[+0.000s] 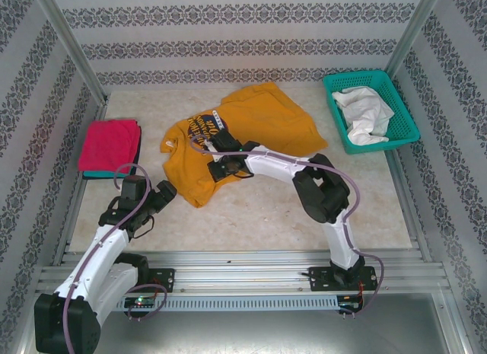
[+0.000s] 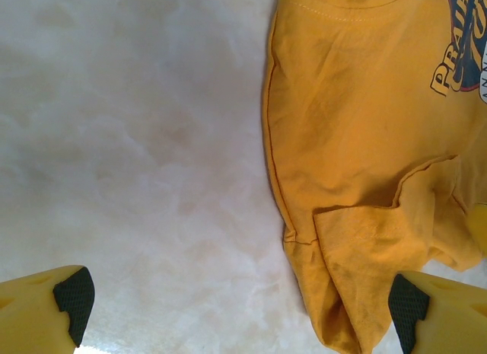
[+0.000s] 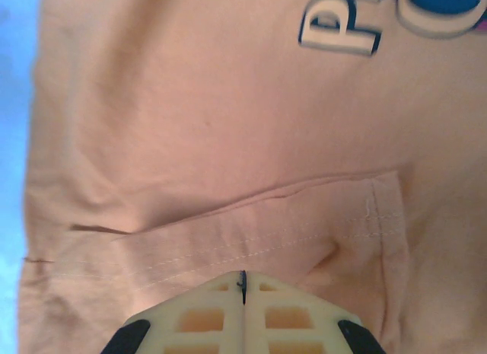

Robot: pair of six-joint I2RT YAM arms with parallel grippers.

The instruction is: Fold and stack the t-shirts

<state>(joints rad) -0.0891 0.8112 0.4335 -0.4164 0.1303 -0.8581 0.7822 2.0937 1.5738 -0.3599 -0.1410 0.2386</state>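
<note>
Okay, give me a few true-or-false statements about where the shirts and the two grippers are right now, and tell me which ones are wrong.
1. The left gripper is open. True.
2. The orange t-shirt lies in the basket. False: it lies crumpled on the table; the basket holds a white cloth.
3. The magenta t-shirt lies folded at the table's left, on top of a teal t-shirt. True.
4. The right gripper hangs wide open over bare table. False: its jaws are closed, above the orange t-shirt near a sleeve hem.
</note>
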